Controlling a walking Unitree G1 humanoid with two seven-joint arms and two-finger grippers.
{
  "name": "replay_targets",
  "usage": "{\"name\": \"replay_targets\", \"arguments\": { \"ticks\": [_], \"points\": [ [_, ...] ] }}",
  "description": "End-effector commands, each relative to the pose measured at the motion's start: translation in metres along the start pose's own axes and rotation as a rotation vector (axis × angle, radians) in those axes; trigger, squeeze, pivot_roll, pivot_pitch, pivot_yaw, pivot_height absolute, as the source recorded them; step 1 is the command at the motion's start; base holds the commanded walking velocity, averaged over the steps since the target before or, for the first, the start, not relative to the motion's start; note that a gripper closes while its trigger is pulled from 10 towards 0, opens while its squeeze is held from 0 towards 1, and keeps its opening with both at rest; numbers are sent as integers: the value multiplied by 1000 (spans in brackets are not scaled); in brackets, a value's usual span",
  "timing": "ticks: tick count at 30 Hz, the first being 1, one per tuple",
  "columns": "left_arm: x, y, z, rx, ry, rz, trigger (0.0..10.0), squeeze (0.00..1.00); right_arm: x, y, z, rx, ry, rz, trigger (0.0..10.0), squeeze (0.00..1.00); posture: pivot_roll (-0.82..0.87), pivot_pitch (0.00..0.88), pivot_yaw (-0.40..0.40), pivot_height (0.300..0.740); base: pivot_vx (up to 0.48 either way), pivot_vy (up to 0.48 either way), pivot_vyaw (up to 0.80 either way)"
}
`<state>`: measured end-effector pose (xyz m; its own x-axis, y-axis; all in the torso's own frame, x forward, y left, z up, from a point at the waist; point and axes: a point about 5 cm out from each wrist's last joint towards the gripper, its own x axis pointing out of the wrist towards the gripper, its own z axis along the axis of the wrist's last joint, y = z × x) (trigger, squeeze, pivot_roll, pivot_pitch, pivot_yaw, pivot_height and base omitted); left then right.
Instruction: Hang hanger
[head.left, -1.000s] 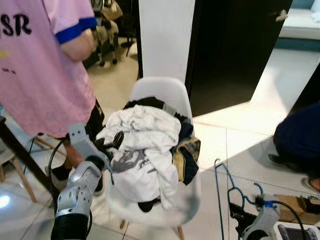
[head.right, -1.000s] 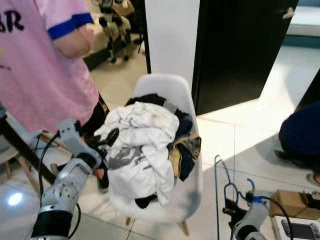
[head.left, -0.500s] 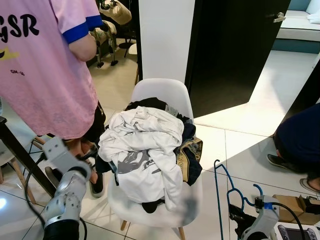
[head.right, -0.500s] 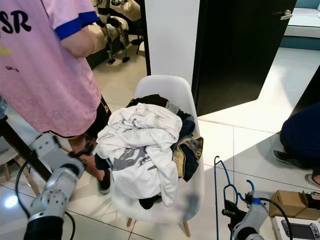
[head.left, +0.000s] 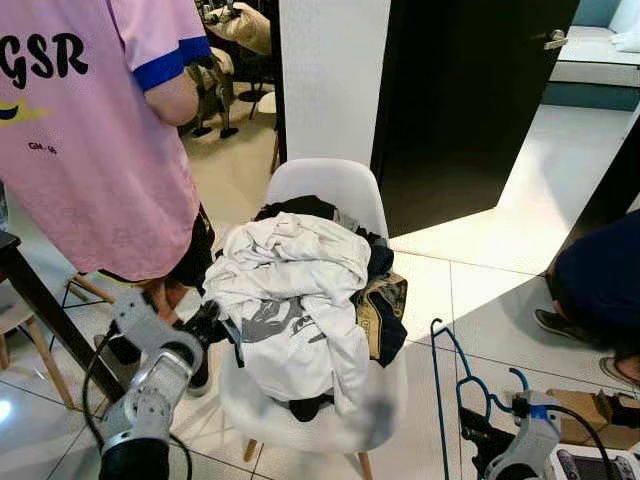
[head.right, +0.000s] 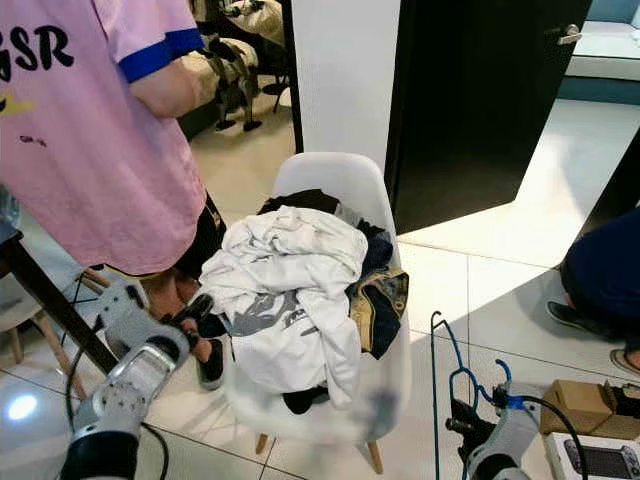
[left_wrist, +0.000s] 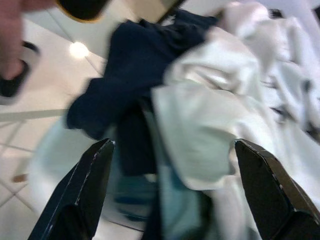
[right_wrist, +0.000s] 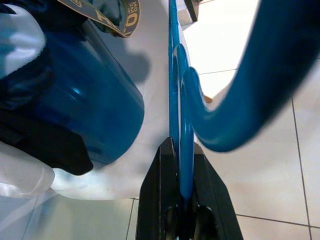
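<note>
Left eye view: right pincer (head.left: 487, 437) low at the robot's right side, carrying the thin blue plastic hanger (head.left: 452, 362). Hanger rises straight above this pincer, long axis roughly upright, hook end (head.left: 516, 377) curling just over the wrist. Left pincer (head.left: 207, 322) reaches toward the white moulded plastic chair (head.left: 335, 183); the heap of white and dark clothes (head.left: 296, 300) lies just ahead of its tips. A person in a pink T-shirt (head.left: 90, 130) stands beyond the left arm.

Right eye view: same layout. No rail or rod visible near either pincer, so where the hanger must go cannot be told. Right arm is plainly the one in charge of it; left arm well apart from it.

Left wrist view: left pincer fingers (left_wrist: 82, 192) spread wide, nothing between them; white garment (left_wrist: 210, 125) and navy cloth (left_wrist: 122, 90) directly ahead, contact not clear (blurred).

Right wrist view: right pincer fingers (right_wrist: 160, 197) pressed together on the hanger's blue bar (right_wrist: 174, 100), which runs straight away from the tips.
</note>
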<state>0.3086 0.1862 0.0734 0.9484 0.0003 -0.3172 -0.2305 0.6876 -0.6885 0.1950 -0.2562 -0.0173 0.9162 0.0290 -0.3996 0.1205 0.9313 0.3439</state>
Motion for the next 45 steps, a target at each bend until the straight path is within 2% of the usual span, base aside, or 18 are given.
{"name": "replay_targets", "arguments": {
  "ticks": [1, 4, 10, 18, 19, 21, 22, 23, 24, 30, 31, 34, 36, 45],
  "points": [
    [0, -2, -5, -17, 29, -19, 10000, 0, -1, -1, 0, 9, -3, -4, 10000, 0, -40, 0, 20, 740, 0, 0, 0],
    [1, -14, -7, -29, 64, -101, 10000, 0, -1, -1, 1, 9, -4, -8, 10000, 0, -41, 0, 19, 740, 0, 0, 0],
    [3, -18, -9, -8, 110, -143, 10000, 0, 0, -1, 0, 10, -3, -10, 10000, 0, -45, 0, 18, 740, 0, 0, 0],
    [6, -21, -7, -3, 112, -181, 10000, 0, 1, 0, 0, 11, -4, -13, 10000, 0, -50, 0, 23, 740, 0, 0, 0],
    [6, -22, -7, -4, 114, -190, 7843, 0, 1, 0, 0, 12, -4, -14, 10000, 0, -51, 0, 23, 740, 0, 0, 0],
    [6, -22, -7, -4, 114, -190, 7843, 0, 1, 0, 0, 12, -4, -14, 10000, 0, -51, 0, 23, 740, 0, 0, 0],
    [8, -23, -6, -4, 114, -196, 4196, 0, 1, -1, 0, 12, -5, -16, 10000, 0, -53, 0, 25, 740, 0, 0, 0],
    [8, -23, -6, -4, 114, -196, 4196, 0, 1, -1, 0, 12, -5, -16, 10000, 0, -53, 0, 25, 740, 0, 0, 0],
    [9, -23, -5, -2, 114, -196, 3490, 0, 1, -1, 0, 13, -5, -18, 10000, 0, -53, 0, 25, 740, 0, 0, 0],
    [10, -18, -2, 9, 103, -163, 3451, 0, 1, -2, -1, 14, -2, -19, 10000, 0, -51, 0, 22, 740, 0, 0, 0],
    [10, -14, -1, 8, 95, -139, 2863, 0, 1, -2, -1, 14, -1, -18, 10000, 0, -51, 0, 22, 740, 0, 0, 0],
    [11, -11, 0, 12, 88, -121, 2314, 0, 1, -2, -1, 15, 1, -18, 10000, 0, -51, 0, 21, 740, 0, 0, 0],
    [11, -9, 2, 14, 81, -110, 706, 0, 0, -3, -2, 15, 3, -18, 10000, 0, -50, 0, 21, 740, 0, 0, 0],
    [13, -11, 9, 21, 61, -127, 667, 0, 0, -3, -2, 17, 2, -20, 10000, 0, -53, 0, 26, 740, 0, 0, 0]
  ]
}}
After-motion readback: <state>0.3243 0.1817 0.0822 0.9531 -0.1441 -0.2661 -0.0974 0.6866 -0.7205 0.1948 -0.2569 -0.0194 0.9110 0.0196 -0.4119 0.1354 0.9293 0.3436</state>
